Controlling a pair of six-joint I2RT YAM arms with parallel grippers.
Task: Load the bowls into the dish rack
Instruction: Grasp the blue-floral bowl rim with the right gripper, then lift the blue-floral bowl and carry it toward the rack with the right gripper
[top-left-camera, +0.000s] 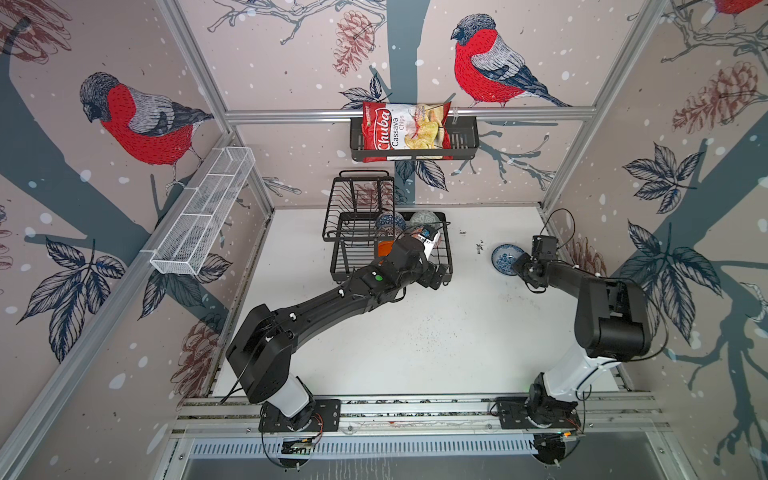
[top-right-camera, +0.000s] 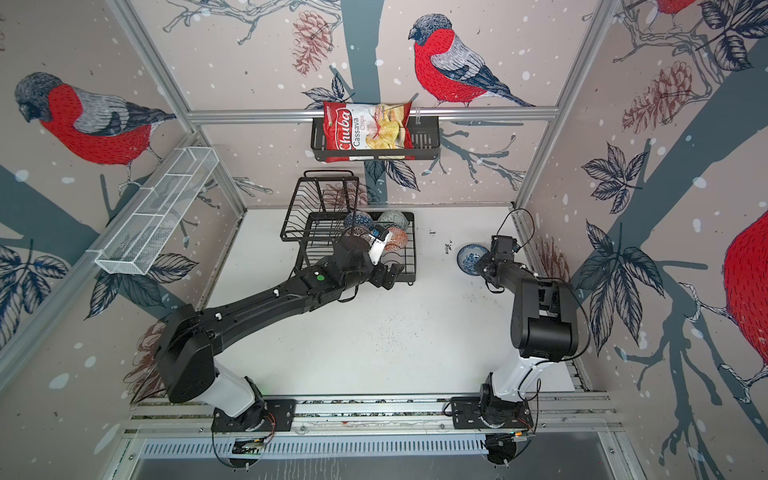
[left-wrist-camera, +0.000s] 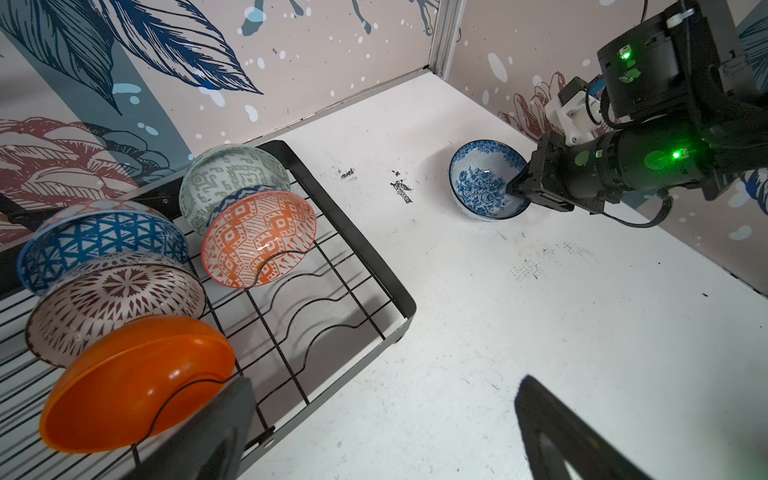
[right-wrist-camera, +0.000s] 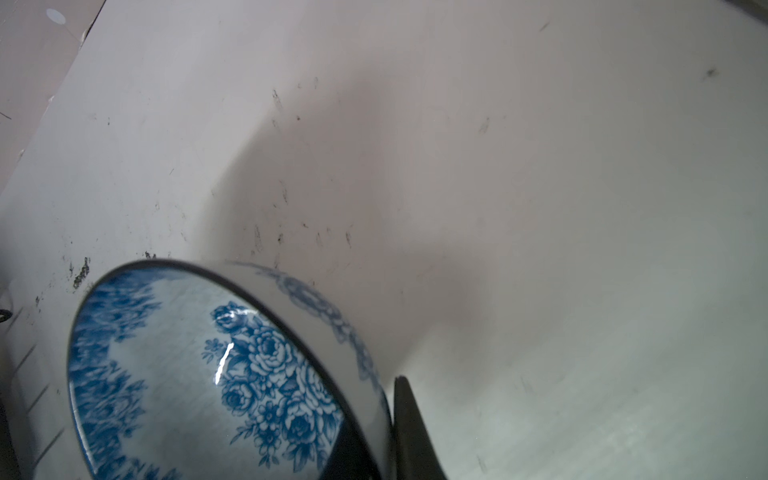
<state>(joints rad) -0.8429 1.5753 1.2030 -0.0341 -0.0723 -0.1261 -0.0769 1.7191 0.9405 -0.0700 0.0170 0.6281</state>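
The left pincer (left-wrist-camera: 384, 380) hung spread wide at the dish rack (left-wrist-camera: 376, 270). Just beside one finger (left-wrist-camera: 208, 432) stood the plain orange bowl (left-wrist-camera: 137, 382). Beyond it the radial bowl (left-wrist-camera: 116, 303), dark blue bowl (left-wrist-camera: 99, 245), orange-white bowl (left-wrist-camera: 257, 237) and grey-green bowl (left-wrist-camera: 232, 178) stood on edge in the lower tray. Well apart, the right pincer (left-wrist-camera: 517, 191) pinched the rim of the tilted blue-white floral bowl (left-wrist-camera: 482, 183), one finger inside, one outside.
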